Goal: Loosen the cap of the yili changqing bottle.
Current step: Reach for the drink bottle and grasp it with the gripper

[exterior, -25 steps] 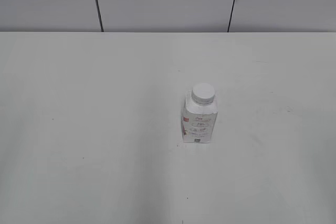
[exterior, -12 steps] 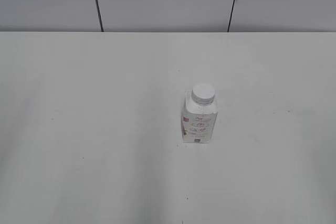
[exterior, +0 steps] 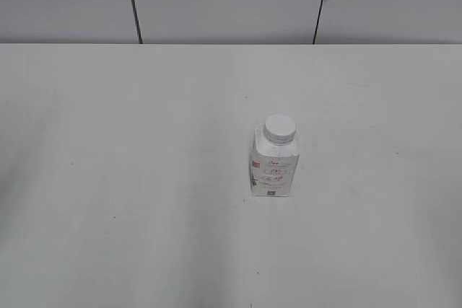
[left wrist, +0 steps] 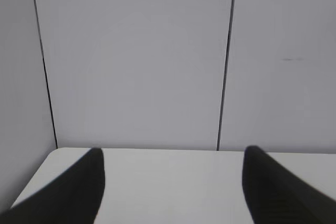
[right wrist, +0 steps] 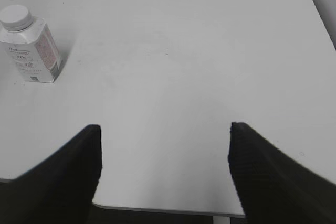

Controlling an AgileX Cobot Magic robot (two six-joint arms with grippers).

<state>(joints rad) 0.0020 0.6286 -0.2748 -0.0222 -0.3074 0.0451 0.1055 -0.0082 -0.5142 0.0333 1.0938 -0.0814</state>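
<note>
The bottle hasn't moved this past second: the yili changqing bottle stands upright, its cap untouched, while the left gripper and right gripper are spread wide, so loosening hasn't begun

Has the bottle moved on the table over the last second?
No. The bottle stands upright at the same spot below the right wall seam.

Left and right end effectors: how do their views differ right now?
The left end effector faces the grey panelled wall with no bottle in view; the right end effector looks down on the white table and the small white squarish plastic bottle. Both are open and empty.
</note>
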